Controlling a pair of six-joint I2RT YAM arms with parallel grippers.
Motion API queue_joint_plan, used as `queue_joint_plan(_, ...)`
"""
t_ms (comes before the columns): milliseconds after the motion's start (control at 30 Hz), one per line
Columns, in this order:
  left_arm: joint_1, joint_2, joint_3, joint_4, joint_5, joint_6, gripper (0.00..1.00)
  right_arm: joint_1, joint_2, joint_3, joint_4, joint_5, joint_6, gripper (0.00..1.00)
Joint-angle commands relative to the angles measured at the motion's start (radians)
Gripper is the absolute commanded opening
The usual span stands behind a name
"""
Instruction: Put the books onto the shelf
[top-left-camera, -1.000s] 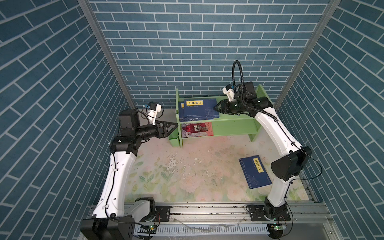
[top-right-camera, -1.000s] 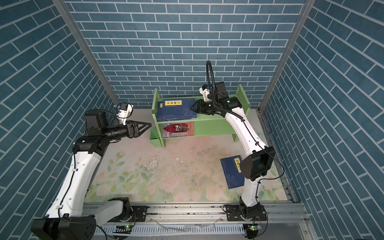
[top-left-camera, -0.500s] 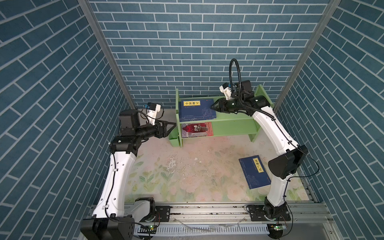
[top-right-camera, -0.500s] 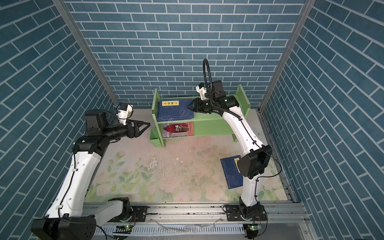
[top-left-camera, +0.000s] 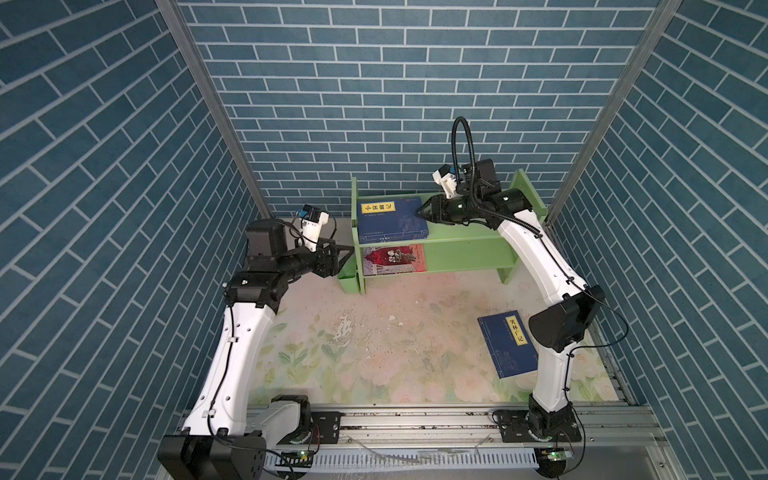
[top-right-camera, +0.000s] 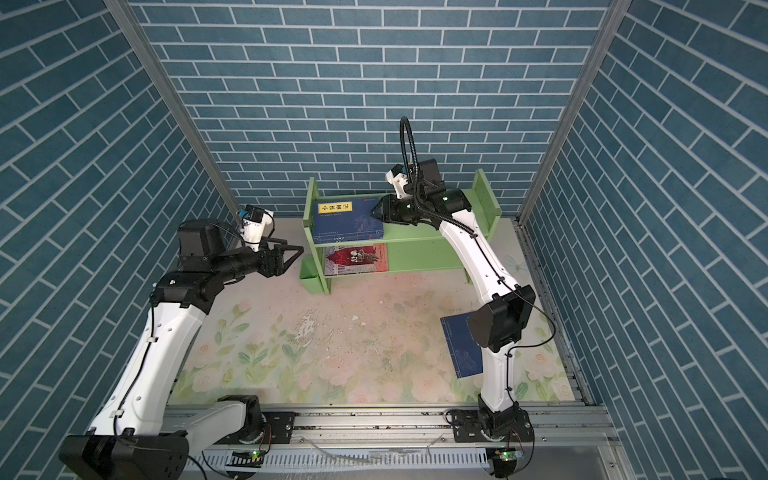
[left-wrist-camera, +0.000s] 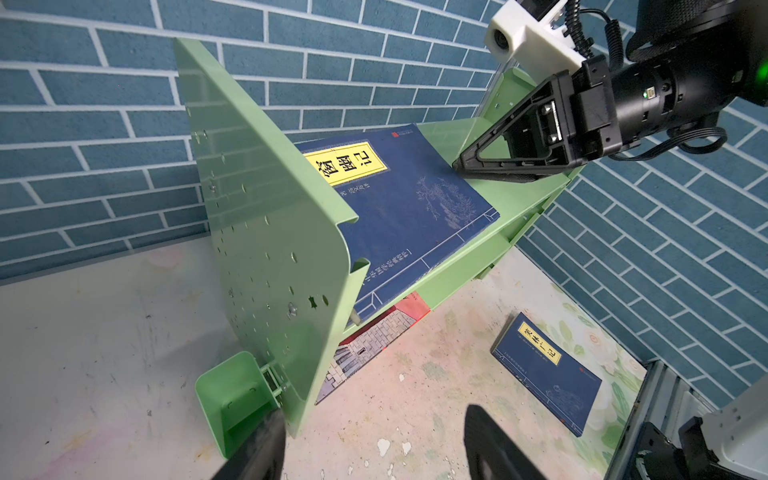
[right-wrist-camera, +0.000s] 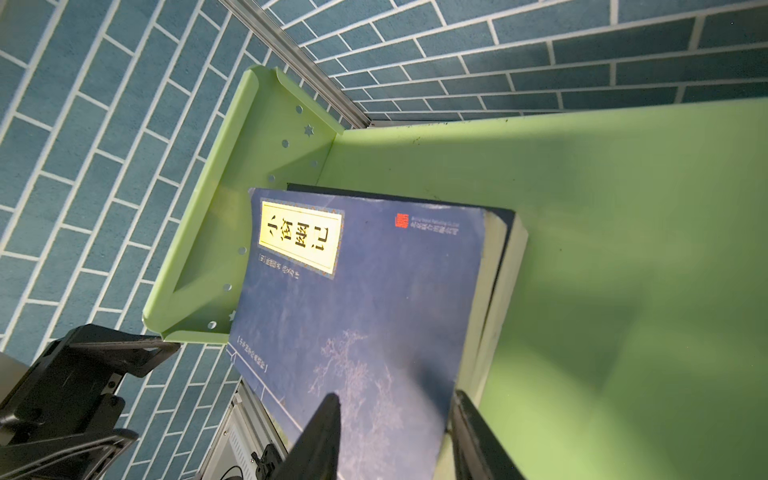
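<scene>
Book stack (top-left-camera: 390, 220) (top-right-camera: 347, 220), dark blue w/ yellow label, lies flat on the upper tier of the green shelf (top-left-camera: 465, 253) (top-right-camera: 424, 253) in both top views, at its left end. On the lower tier we see the red-grey book (top-left-camera: 392, 259) (top-right-camera: 356, 259). The loose blue book (top-left-camera: 507, 349) (top-right-camera: 457, 349) lies on the flowered mat (top-left-camera: 374, 353) (top-right-camera: 332, 353), near the right arm, well apart from the shelf. Right gripper (top-left-camera: 417, 214) (top-right-camera: 372, 212) points at the stack's right edge. Left gripper (top-left-camera: 343, 257) (top-right-camera: 293, 247) hangs just beside the small green cup (top-left-camera: 347, 280) (top-right-camera: 309, 276), jaws spread, nothing held.

Left wrist view: we see left gripper (left-wrist-camera: 374, 413) w/ fingers wide apart and empty, facing the shelf (left-wrist-camera: 266, 208) at its perforated side. Right gripper (left-wrist-camera: 457, 166) tip is at the edge of the stack (left-wrist-camera: 407, 208), contact not sure.

Right wrist view: right gripper (right-wrist-camera: 397, 397) is released, fingers apart: one over the cover of the stack (right-wrist-camera: 357, 311), the other beside its page edge, above bare shelf (right-wrist-camera: 582, 249).
</scene>
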Motion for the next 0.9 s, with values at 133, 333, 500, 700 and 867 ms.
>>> queue_joint_plan(133, -0.044, 0.022, -0.025, 0.036, -0.065, 0.096, 0.69, 0.009, 0.002, 0.050, -0.014, -0.006, 0.001, 0.46)
queue_joint_plan(333, -0.095, 0.047, -0.033, 0.043, -0.146, 0.188, 0.70, 0.010, -0.093, -0.007, -0.072, 0.128, -0.078, 0.46)
queue_joint_plan(500, -0.117, 0.063, -0.047, 0.077, -0.151, 0.214, 0.70, 0.010, -0.222, -0.195, -0.041, 0.140, -0.100, 0.43)
queue_joint_plan(700, -0.153, 0.094, -0.047, 0.112, -0.204, 0.230, 0.68, 0.010, -0.371, -0.423, 0.089, 0.100, -0.059, 0.32)
queue_joint_plan(867, -0.171, 0.120, -0.042, 0.143, -0.253, 0.233, 0.66, 0.010, -0.423, -0.498, 0.115, 0.109, -0.052, 0.34)
